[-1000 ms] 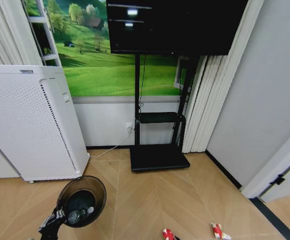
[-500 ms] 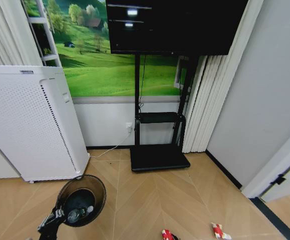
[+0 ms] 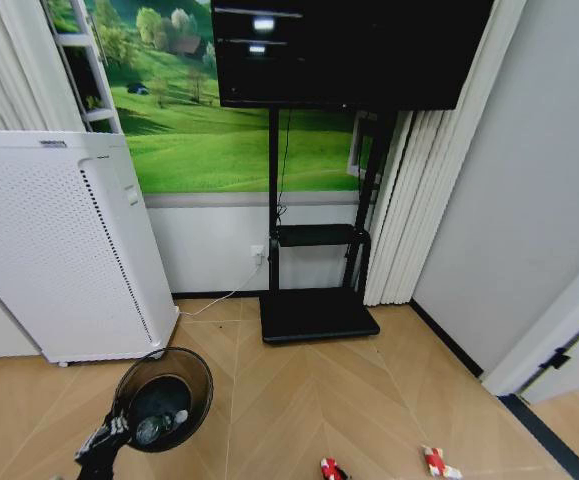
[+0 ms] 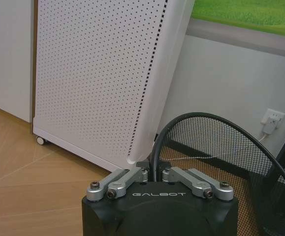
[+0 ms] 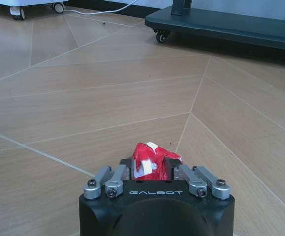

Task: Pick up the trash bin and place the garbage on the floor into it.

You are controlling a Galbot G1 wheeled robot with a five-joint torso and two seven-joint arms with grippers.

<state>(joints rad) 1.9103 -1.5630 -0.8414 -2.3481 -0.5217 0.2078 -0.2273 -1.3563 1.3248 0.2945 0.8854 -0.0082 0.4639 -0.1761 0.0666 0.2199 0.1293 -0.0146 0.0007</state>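
The trash bin (image 3: 164,392), a round black wire-mesh basket, hangs over the wood floor at lower left. My left gripper (image 3: 103,446) is shut on its rim (image 4: 155,162). A clear plastic bottle (image 3: 155,428) lies inside the bin. In the right wrist view my right gripper (image 5: 150,168) is low over the floor, closing on a crumpled red-and-white wrapper (image 5: 149,160). That wrapper (image 3: 330,468) sits at the head view's bottom edge. A second red-and-white wrapper (image 3: 435,462) lies on the floor to its right.
A tall white perforated appliance (image 3: 59,250) stands just behind the bin at left. A black TV stand with a wheeled base (image 3: 317,314) is against the back wall. A white cable (image 3: 224,298) runs along the floor to a wall socket. A door frame (image 3: 554,330) is at right.
The near wrapper has shifted slightly left at the head view's bottom edge. The bin and my left gripper have barely moved.
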